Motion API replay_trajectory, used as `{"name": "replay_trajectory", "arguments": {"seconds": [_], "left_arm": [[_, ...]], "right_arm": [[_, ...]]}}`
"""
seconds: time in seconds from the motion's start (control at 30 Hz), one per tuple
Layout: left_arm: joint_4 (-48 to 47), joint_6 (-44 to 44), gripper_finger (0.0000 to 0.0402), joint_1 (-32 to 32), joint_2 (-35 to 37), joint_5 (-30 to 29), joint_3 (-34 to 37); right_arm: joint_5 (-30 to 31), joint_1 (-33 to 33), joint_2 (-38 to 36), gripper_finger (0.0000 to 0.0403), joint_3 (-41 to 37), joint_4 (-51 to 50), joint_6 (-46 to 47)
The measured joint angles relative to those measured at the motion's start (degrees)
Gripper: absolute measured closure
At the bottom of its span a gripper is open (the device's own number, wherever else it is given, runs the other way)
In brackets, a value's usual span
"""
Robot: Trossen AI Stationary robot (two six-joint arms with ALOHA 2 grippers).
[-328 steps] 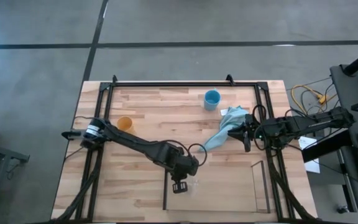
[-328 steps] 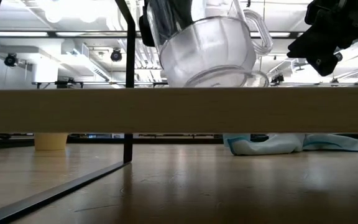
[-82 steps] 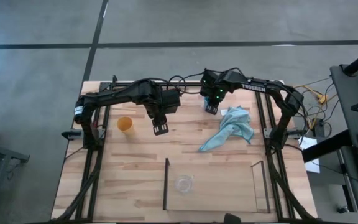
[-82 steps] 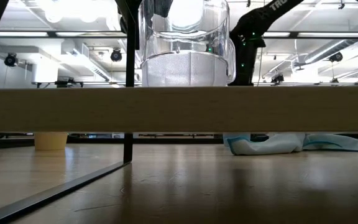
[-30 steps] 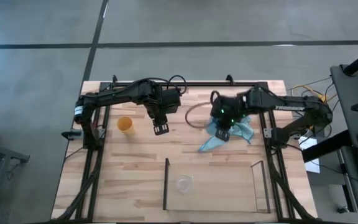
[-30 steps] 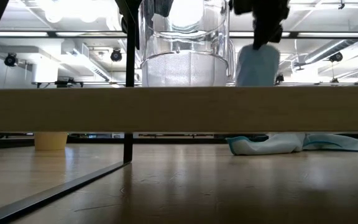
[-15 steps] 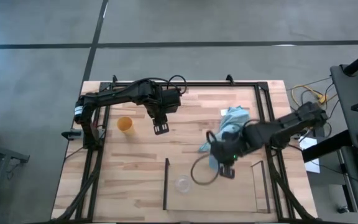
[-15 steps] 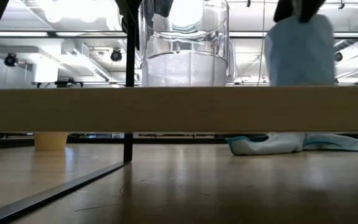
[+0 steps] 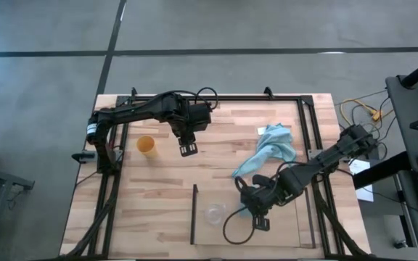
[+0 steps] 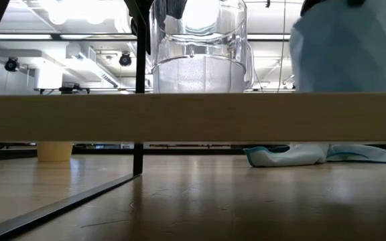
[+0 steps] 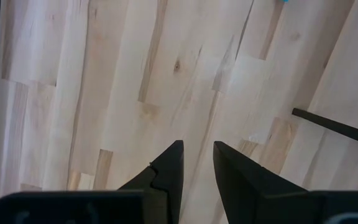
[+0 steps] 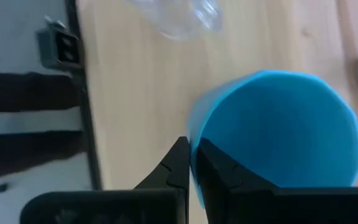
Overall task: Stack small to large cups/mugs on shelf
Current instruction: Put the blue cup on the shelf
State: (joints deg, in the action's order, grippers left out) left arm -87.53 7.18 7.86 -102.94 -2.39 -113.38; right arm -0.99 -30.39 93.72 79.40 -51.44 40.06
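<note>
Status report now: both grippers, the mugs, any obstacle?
Right gripper pinching light blue mug over shelf, beside clear cup. Left gripper idle, near yellow-orange cup.

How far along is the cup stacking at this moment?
Done: the clear cup stands on the shelf. In hand: the right gripper pinches the rim of the blue mug and holds it over the shelf area, beside the clear cup. Left: setting the mug down, then fetching the yellow cup, which sits on the table near the idle left gripper, whose fingers hold nothing.
</note>
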Motion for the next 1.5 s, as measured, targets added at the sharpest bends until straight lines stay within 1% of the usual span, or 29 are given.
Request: {"name": "replay_trajectory", "arguments": {"seconds": [0.13, 0.27, 0.47, 0.67, 1.07, 1.27, 1.5], "left_arm": [[-0.02, -0.06, 0.0329, -0.07, 0.0, 0.0, 0.0], [-0.02, -0.72, 0.0329, -0.07, 0.0, -0.02, 0.0], [-0.48, -4.69, 0.0329, -0.15, 0.0, -0.03, 0.04], [-0.44, -5.05, 0.0329, -0.11, 0.0, -0.04, 0.09], [0.0, -4.6, 0.0329, -0.15, 0.0, -0.04, 0.11], [0.02, -4.5, 0.0329, -0.15, 0.0, 0.12, 0.11], [0.02, -4.35, 0.0329, -0.2, 0.0, 0.35, 0.11]], "right_arm": [[0.05, -0.09, 0.93, 0.039, 0.06, 3.93, 3.25], [3.05, -0.12, 2.08, 0.039, 0.11, 7.04, 4.28], [4.15, -0.15, 4.18, 0.039, 0.28, 10.07, 8.05], [5.87, -0.37, 4.52, 0.039, 0.15, 11.71, 10.39], [6.22, -0.68, 4.36, 0.039, 0.04, 11.58, 9.38], [7.37, -1.55, 4.43, 0.039, -0.03, 11.5, 5.97], [7.96, -2.67, 4.47, 0.039, -0.07, 11.4, 5.96]]}}
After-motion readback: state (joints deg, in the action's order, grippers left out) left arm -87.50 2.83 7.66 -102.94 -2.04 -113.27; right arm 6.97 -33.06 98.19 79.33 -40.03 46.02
